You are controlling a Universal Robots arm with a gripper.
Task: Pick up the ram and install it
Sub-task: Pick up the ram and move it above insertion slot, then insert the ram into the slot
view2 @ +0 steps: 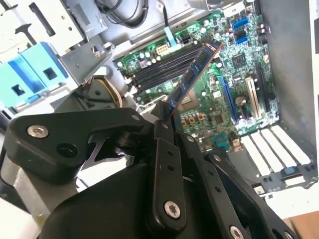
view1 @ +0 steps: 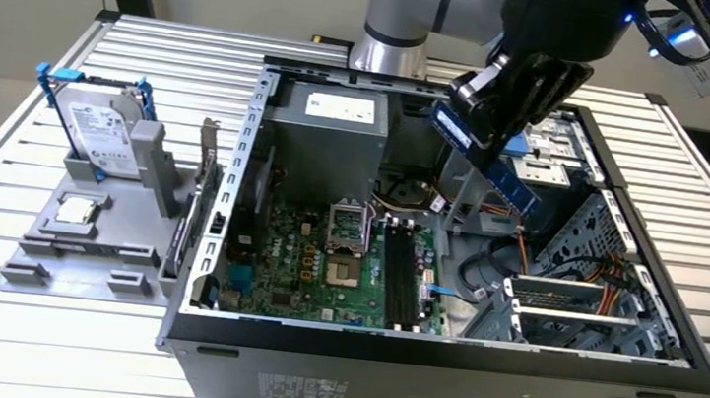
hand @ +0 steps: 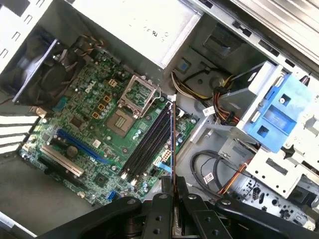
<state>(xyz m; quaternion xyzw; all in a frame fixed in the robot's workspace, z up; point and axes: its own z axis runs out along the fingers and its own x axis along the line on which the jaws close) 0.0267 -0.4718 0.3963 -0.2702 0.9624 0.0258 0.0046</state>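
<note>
I see everything resting on a table (view1: 36, 344) of pale metal slats that run left to right across the exterior view. An open computer case (view1: 442, 382) lies on its side directly on the slats. It takes up the middle and right of the frame, with its dark outer wall toward the bottom edge. At centre left, just beside the case, a flat grey holder (view1: 84, 265) rests on the slats. Bare slats show at the bottom left, along the left edge and behind the case at the top. In the first wrist view the slats (hand: 289, 20) show beyond the case's wall.
</note>
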